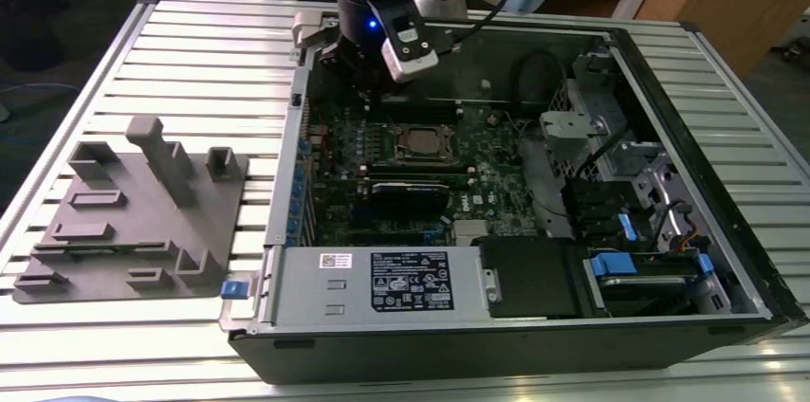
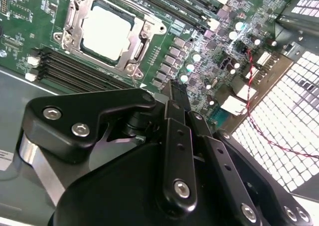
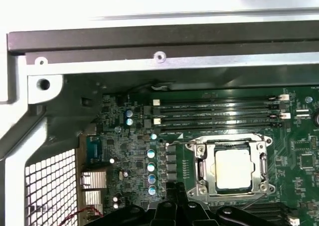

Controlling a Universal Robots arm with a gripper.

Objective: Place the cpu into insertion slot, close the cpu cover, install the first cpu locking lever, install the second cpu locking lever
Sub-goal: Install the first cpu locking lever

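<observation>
Inside the open computer case (image 1: 506,340), above the green board (image 1: 494,151), we note the gripper (image 2: 175,89) empty, fingers closed, upper centre of the exterior view, just beyond the mid-frame insertion slot (image 1: 397,146), cpu cover (image 2: 75,21) flat over the seated cpu (image 2: 107,30).

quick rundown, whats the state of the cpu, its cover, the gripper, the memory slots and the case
cpu: seated flat in its socket, metal top showing
cpu cover: closed down over the cpu's edges
gripper: shut, holding nothing, above the board beside the socket
memory slots: empty
computer case: lying flat, side open
</observation>
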